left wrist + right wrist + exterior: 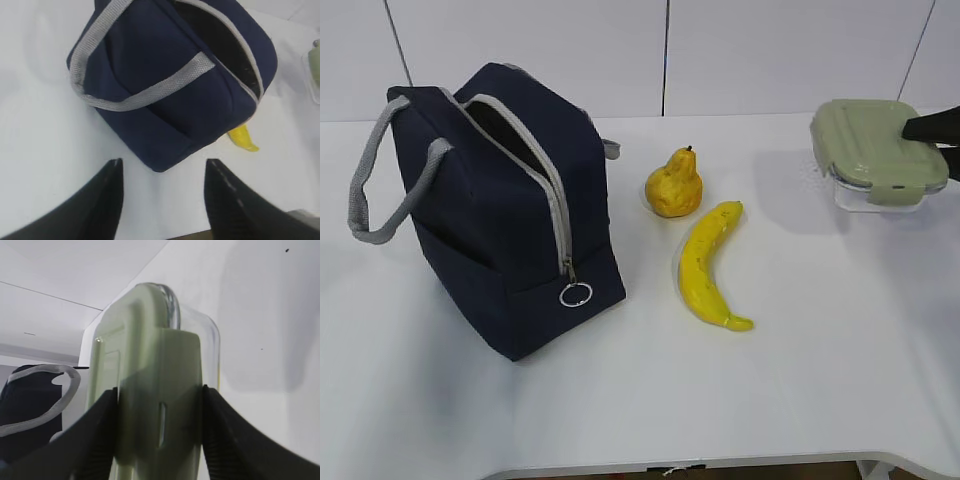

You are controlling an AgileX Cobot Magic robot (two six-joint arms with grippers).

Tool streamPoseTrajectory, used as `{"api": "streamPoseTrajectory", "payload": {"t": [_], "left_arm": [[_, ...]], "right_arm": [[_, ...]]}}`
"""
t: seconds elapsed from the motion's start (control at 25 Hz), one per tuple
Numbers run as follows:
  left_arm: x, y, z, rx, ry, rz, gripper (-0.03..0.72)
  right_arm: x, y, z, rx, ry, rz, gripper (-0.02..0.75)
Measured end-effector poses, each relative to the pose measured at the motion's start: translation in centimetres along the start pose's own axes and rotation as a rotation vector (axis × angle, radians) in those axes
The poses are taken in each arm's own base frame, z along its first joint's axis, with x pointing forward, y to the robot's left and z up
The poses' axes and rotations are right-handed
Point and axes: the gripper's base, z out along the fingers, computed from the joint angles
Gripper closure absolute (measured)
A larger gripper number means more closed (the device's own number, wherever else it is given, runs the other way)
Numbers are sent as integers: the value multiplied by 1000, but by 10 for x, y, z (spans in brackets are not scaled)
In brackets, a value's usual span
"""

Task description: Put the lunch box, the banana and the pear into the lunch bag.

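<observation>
Lunch box [877, 152] sits at 2 o'clock on the table [820, 380], clamped at its right end by the right gripper [160, 440]; lunch bag [505, 205] lies toward 9 o'clock, mouth unzipped. Left gripper [162, 200] hangs open, empty, off to the left of the bag. Count: 1 box, 1 banana [710, 265], 1 pear [675, 185], 1 bag.

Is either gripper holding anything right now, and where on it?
The right gripper is closed on the lunch box, clamped across its end over the green lid latch. The left gripper is open and empty, off to the left of the lunch bag.
</observation>
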Motion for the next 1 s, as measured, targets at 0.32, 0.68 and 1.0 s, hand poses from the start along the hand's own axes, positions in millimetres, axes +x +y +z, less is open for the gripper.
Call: {"api": "streamPoseTrajectory", "payload": {"t": [0.32,0.68,1.0], "left_arm": [[-21,-1,39,134,14,-239,206],[-35,12,88,195,44,-391,203],[-79,2,105,239,36,-282,199]], "right_arm": [[-1,12,-2,-9,1,-7,351],[3,32,9,-41,36,-35,351],[6,34,12,-44,49,-26,351]]}}
